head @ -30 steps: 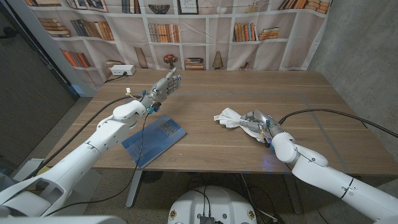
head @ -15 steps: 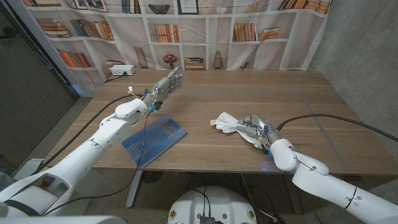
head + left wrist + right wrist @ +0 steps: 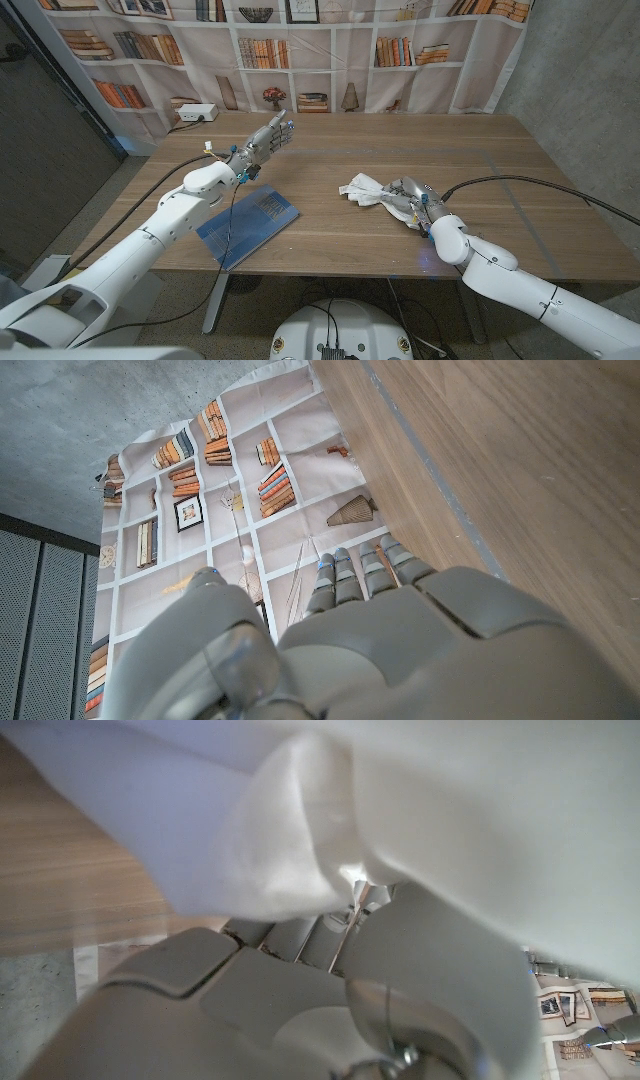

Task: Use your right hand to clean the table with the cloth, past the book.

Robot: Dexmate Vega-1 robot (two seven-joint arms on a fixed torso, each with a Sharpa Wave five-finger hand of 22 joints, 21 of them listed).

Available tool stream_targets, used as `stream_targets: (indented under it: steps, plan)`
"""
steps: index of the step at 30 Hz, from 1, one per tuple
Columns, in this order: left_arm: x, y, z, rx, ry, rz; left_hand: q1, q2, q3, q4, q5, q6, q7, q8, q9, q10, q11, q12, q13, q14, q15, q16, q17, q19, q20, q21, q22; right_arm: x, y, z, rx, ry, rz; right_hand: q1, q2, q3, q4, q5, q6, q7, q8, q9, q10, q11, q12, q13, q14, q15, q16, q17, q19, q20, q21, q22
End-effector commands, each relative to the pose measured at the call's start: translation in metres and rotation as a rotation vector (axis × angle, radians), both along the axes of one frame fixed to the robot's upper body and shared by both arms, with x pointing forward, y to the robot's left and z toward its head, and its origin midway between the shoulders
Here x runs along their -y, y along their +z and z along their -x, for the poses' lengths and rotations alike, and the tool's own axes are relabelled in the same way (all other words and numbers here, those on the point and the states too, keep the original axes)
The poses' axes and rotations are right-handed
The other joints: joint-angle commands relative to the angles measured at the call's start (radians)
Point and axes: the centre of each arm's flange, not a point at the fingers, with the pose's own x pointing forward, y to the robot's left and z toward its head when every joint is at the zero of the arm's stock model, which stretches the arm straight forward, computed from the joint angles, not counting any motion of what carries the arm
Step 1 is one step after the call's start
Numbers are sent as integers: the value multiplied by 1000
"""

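Right robot hand [image 3: 410, 199] is down on the counter [image 3: 400, 150], fingers closed into the white cloth [image 3: 372, 190]. It grips the bunched end while the rest of the cloth trails out toward the counter's middle. Right wrist view confirms it: cloth [image 3: 330, 830] folds are pressed right against the fingers [image 3: 300, 935], wood grain alongside. Right arm comes in low from the near right corner, forearm almost level with the counter, black cable looping off behind it. Left robot hand [image 3: 266, 138] is raised above the counter, holding nothing, fingers extended and close together, pointing toward the far edge. Left wrist view shows the back of that hand [image 3: 380, 630] with fingertips [image 3: 350, 575] straight out over the counter edge and the printed bookshelf backdrop [image 3: 200, 480] beyond. Left arm is stretched diagonally from the near left corner. Blue book [image 3: 248, 225] lies flat on the left half of the counter, under the left forearm, near the front edge, well apart from the cloth. A white box [image 3: 194, 114] sits at the far left corner.
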Motion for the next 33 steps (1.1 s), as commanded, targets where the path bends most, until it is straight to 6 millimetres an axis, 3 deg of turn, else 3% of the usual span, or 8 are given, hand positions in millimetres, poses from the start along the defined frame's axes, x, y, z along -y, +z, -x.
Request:
stream_targets:
  steps: [1, 11, 17, 24, 33]
  plan:
    - [-3, -6, 8, -1, 19, 11, 3, 8, 3, 0, -5, 6, -3, -5, 2, 9, -3, 0, 3, 11, -3, 0, 3, 4, 8, 2, 3, 32, 22, -36, 21, -74, 6, -6, 5, 10, 2, 4, 0, 2, 3, 0, 5, 2, 3, 3, -9, -47, 1, 3, -12, -128, 2, -1]
    - [-1, -5, 12, 4, 22, 7, 6, 10, 4, -1, -6, 7, -3, -6, 2, 10, -3, 0, 3, 11, -4, -1, 3, 4, 9, 1, 3, 51, 39, -50, 53, -118, -42, -8, 6, 11, 3, 4, 0, 1, 4, 0, 3, 4, 3, 3, -11, -46, 1, 3, -15, -128, 3, -1]
    - [0, -5, 14, 4, 29, 3, 11, 12, 4, -2, -9, 8, -1, -6, 2, 12, -2, 0, 3, 29, -1, 5, 3, 43, 12, 16, 4, 44, 25, -47, -10, -109, -15, -7, 6, 12, 2, 4, -1, 2, 4, 0, 2, 5, 3, 3, -13, -47, 1, 3, -16, -128, 4, -1]
    - [2, -4, 15, 3, 33, 1, 13, 13, 4, -3, -11, 10, 2, -6, 2, 14, -2, 0, 3, 34, 0, 6, 3, 47, 13, 17, 5, 29, 1, -20, -57, -69, -1, -8, 7, 14, 1, 3, -2, 2, 4, 1, 3, 4, 3, 3, -15, -47, 1, 3, -18, -128, 6, -1]
    - [8, -1, 12, 7, 23, -7, 15, 13, 4, -4, -12, 10, 2, -7, 2, 15, -3, 0, 3, 34, -1, 5, 4, 34, 8, 11, 5, 12, -14, 24, -28, -22, -11, -9, 7, 14, 2, 3, -2, 1, 4, 1, 1, 3, 3, 3, -16, -46, 2, 4, -19, -128, 7, -1]
